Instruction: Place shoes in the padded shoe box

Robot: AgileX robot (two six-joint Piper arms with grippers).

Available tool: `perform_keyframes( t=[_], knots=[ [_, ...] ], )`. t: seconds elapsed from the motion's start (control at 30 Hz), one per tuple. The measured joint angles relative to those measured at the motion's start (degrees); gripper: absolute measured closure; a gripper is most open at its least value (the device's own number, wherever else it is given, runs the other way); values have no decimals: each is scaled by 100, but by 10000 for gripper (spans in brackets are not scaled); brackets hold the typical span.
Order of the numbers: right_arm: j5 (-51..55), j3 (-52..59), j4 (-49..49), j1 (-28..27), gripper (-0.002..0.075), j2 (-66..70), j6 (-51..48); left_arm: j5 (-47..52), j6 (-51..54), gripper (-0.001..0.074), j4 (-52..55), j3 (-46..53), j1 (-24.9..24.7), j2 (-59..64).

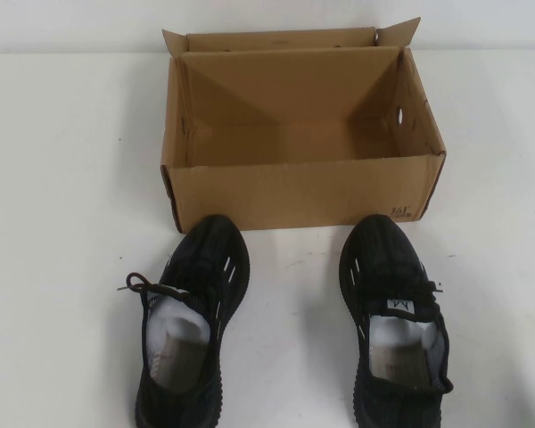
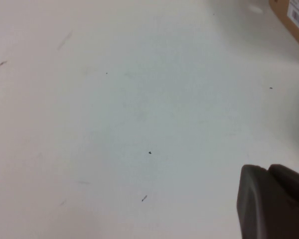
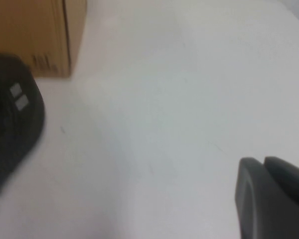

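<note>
The brown cardboard shoe box [image 1: 303, 192] stands open at the back middle of the table, flaps up, and only bare cardboard shows inside. Two black knit shoes stand in front of it, toes toward the box: the left shoe [image 1: 196, 312] and the right shoe [image 1: 397, 312]. Neither gripper shows in the high view. In the left wrist view my left gripper [image 2: 268, 167] is shut and empty over bare table, with a box corner [image 2: 295, 20] far off. In the right wrist view my right gripper [image 3: 263, 159] is shut and empty, away from the right shoe's toe [image 3: 12, 119] and the box corner [image 3: 40, 35].
The white table [image 1: 62, 223] spreads to both sides of the box and shoes. The gap between the two shoes is bare table. Both shoes' heels reach the near edge of the high view.
</note>
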Motion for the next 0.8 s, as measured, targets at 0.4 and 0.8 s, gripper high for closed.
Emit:
perform_keyframes(
  t=[0.4,0.8],
  knots=[
    [-1552,0,3126,0,733,0,142,0,0,738,0,0,0,0],
    [892,-1373,3147,0,731,1222,142,0,0,738,0,0,0,0]
  ],
)
